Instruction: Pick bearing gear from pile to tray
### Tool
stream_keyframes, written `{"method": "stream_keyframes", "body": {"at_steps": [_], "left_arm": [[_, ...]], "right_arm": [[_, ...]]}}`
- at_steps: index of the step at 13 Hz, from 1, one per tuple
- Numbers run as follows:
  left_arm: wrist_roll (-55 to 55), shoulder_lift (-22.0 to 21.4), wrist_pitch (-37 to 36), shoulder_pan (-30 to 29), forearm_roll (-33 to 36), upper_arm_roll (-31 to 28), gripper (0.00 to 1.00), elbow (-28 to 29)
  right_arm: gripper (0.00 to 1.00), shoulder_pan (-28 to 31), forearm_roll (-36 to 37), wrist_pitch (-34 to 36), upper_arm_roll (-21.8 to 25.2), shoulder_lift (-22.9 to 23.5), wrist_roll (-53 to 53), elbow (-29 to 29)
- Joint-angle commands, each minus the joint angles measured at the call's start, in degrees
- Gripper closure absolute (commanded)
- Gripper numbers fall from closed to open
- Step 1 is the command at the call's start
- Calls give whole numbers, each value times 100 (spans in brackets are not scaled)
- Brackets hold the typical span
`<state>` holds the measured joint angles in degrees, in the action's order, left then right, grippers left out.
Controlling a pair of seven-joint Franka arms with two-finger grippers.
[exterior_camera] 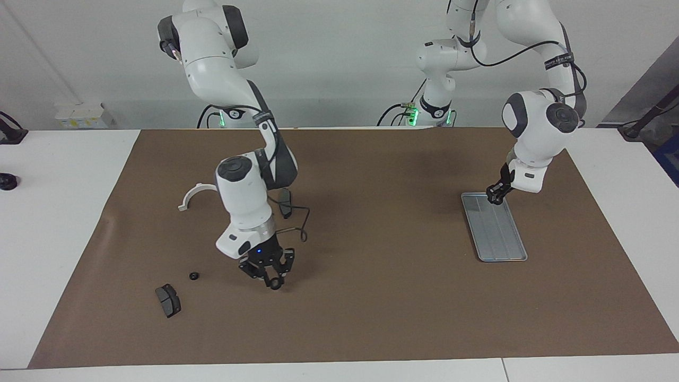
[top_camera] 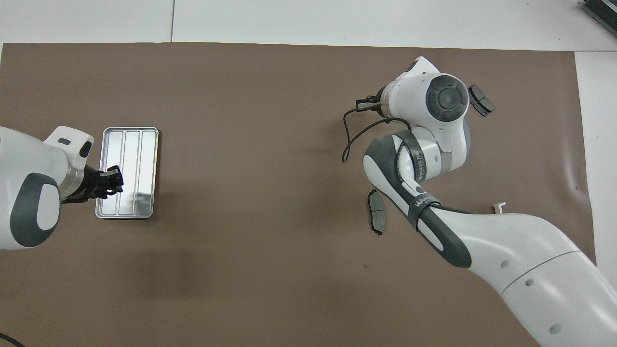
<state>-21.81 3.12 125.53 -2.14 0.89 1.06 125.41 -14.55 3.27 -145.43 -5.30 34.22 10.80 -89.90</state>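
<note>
My right gripper (exterior_camera: pixel 274 281) is low over the mat, shut on a small black ring (exterior_camera: pixel 276 285). Around it lie the pile's parts: another small black ring (exterior_camera: pixel 194 276), a dark grey brake pad (exterior_camera: pixel 168 300), a second brake pad (exterior_camera: pixel 285 202) nearer the robots, and a white half-ring bracket (exterior_camera: pixel 195 194). In the overhead view the right arm covers most of the gripper (top_camera: pixel 365 103); both brake pads (top_camera: pixel 482 100) (top_camera: pixel 376 218) show there. The silver grooved tray (exterior_camera: pixel 504 249) lies toward the left arm's end and looks empty. My left gripper (exterior_camera: pixel 496 195) hangs over the tray's end nearer the robots (top_camera: pixel 112 182).
A brown mat (exterior_camera: pixel 371 318) covers the table's middle, with white table surface (exterior_camera: pixel 53 212) around it. The right gripper's black cable (top_camera: pixel 354 137) loops beside its wrist. The tray (top_camera: pixel 144 144) lies lengthwise away from the robots.
</note>
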Motion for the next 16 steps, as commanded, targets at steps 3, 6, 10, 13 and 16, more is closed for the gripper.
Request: {"method": "stream_keyframes", "body": {"at_steps": [3, 6, 10, 13, 16], "left_arm": [[-16, -145, 841, 82, -151, 61, 100, 774], [28, -22, 1148, 74, -151, 61, 67, 819], [72, 119, 642, 223, -142, 61, 0, -127], [72, 224, 16, 206, -133, 61, 0, -981], [19, 268, -142, 319, -133, 78, 0, -1394]], "right_arm": [[89, -987, -2, -493, -24, 14, -34, -9], [89, -1620, -2, -1012, -24, 189, 36, -10], [89, -2288, -19, -1462, -24, 392, 158, 8], [65, -2500, -64, -1384, -24, 348, 1131, -9], [50, -2527, -64, -1331, -24, 339, 1240, -62]]}}
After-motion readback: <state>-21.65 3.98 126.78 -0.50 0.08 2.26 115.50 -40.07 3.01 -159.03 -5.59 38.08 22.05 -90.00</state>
